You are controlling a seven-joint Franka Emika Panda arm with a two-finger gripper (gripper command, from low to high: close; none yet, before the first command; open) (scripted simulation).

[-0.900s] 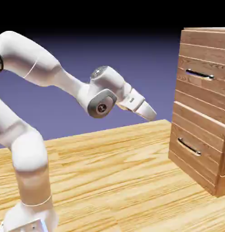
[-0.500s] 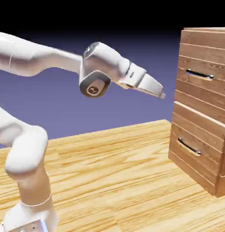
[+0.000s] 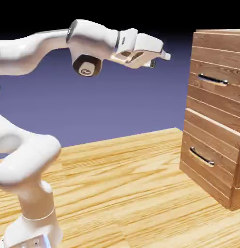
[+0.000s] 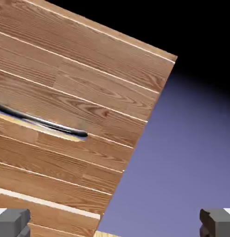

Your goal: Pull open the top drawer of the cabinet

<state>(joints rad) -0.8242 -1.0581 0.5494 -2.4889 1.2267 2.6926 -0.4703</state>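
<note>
Backdrop (image 3: 117, 106): plain blue-violet, darkening to black at the top. Bench (image 3: 117, 184): pale yellow wood grain, brightly lit.

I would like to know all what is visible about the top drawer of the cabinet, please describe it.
The top drawer has a flat, upright front of reddish-brown, wood-look planks with grain and thin pale seams. A slim, shiny bar handle runs across it. It sits above the lower drawer and looks closed. Nothing touches it from the front; the open gripper is short of it.
</note>
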